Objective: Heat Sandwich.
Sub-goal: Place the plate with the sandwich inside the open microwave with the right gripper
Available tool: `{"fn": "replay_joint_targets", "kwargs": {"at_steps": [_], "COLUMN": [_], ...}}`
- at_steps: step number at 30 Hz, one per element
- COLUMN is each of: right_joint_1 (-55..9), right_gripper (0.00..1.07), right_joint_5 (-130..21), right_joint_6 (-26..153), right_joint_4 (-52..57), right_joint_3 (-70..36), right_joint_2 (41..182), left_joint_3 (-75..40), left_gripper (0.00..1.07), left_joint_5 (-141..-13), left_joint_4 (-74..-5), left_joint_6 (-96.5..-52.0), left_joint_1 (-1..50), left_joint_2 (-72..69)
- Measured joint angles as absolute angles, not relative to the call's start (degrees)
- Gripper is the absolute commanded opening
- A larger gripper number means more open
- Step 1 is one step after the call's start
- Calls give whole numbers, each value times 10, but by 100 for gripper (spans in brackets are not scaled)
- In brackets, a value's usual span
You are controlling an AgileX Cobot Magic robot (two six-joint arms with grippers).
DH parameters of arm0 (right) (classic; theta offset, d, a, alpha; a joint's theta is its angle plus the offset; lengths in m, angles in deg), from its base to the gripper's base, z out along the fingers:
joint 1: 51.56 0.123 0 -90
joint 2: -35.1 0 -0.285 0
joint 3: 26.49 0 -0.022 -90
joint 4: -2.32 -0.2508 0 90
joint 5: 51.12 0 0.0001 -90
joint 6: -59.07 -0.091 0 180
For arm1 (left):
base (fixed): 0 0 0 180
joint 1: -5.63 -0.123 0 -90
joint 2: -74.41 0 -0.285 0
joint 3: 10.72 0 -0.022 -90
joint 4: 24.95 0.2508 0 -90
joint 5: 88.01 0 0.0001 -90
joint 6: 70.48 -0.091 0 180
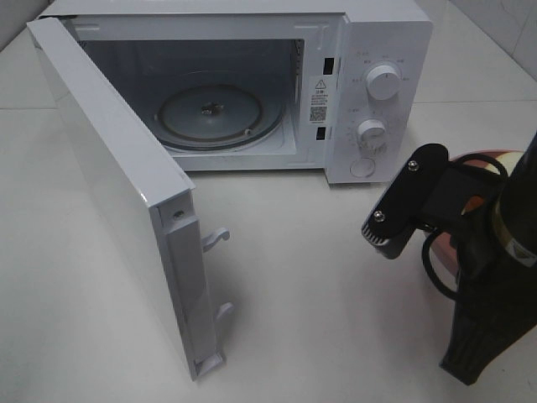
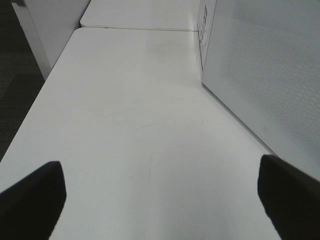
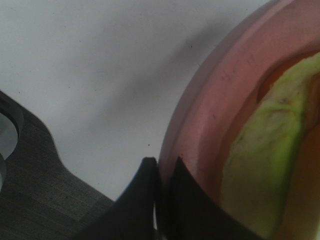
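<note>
The sandwich (image 3: pixel 270 155), a pale yellow-green piece, lies on a round pink plate (image 3: pixel 210 115) in the right wrist view. My right gripper (image 3: pixel 162 200) has its two dark fingers closed together at the plate's rim, one outside it and one over it. In the high view the right gripper (image 1: pixel 461 368) points down at the plate's near side, and the arm hides most of the plate (image 1: pixel 485 159) and the sandwich. My left gripper (image 2: pixel 160 200) is open and empty above bare table; it does not show in the high view.
The white microwave (image 1: pixel 382 42) stands at the back with its door (image 1: pixel 109 176) swung wide open to the left and a glass turntable (image 1: pixel 210 113) inside. Its white side (image 2: pixel 270 65) fills one side of the left wrist view. The table edge (image 2: pixel 30 115) is near.
</note>
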State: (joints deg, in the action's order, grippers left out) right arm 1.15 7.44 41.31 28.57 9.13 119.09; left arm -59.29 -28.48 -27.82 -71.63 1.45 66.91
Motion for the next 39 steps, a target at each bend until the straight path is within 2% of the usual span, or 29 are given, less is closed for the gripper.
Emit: {"fn": "replay_joint_targets", "kwargs": {"at_steps": [9, 39], "right_joint_1": [49, 49], "right_gripper": [2, 3], "right_joint_5": [76, -64], "right_joint_6": [464, 805], "right_joint_4": [286, 286], "right_joint_3": [91, 93], "right_joint_2": [1191, 1191], "left_joint_3": [-593, -593], "left_gripper": [98, 98], "left_joint_5": [-285, -285], "left_joint_4": [-278, -278], "left_joint_6": [-716, -716], "left_joint_1": [14, 14], "left_joint_2": [669, 669]}}
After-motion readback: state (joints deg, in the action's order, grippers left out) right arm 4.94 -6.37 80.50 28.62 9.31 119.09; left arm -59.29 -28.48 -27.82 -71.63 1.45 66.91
